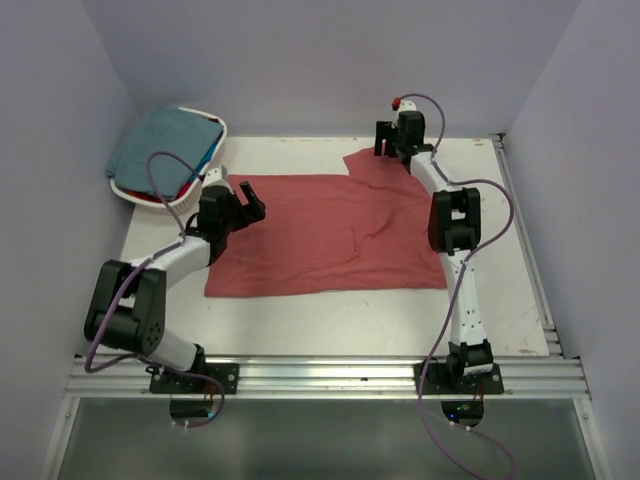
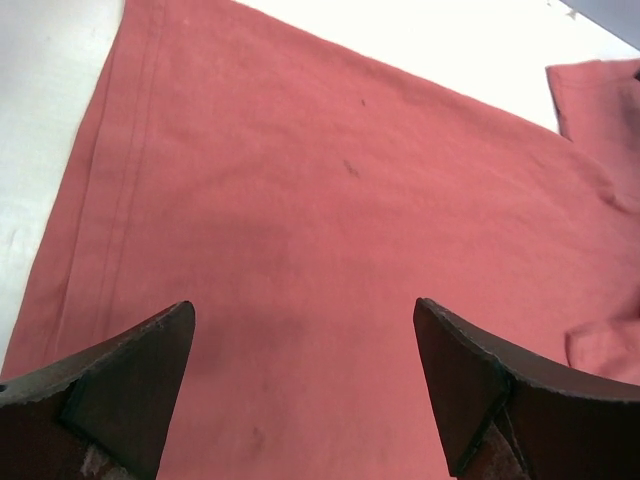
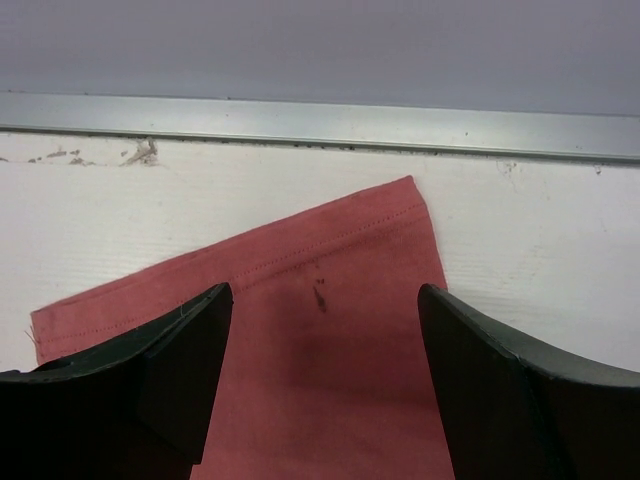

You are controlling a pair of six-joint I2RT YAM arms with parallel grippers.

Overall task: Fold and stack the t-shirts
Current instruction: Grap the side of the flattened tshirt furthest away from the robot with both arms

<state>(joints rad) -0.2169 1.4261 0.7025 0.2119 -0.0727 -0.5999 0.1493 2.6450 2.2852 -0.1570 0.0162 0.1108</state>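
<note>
A faded brick-red t-shirt [image 1: 330,235] lies spread flat on the white table; it fills the left wrist view [image 2: 350,220]. Its far sleeve [image 3: 330,330] reaches toward the back rail. My left gripper [image 1: 243,207] is open and empty, hovering over the shirt's left end [image 2: 305,330]. My right gripper [image 1: 392,140] is open and empty, just above the far sleeve [image 3: 320,310]. A muted teal t-shirt [image 1: 160,140] lies heaped in the basket, with bits of bright blue and red cloth [image 1: 195,180] under it.
The white oval basket [image 1: 215,150] stands at the table's back left corner. A metal rail [image 3: 320,125] runs along the back edge and another [image 1: 525,240] along the right. Grey walls enclose the table. Bare table [image 1: 330,320] shows in front of the shirt.
</note>
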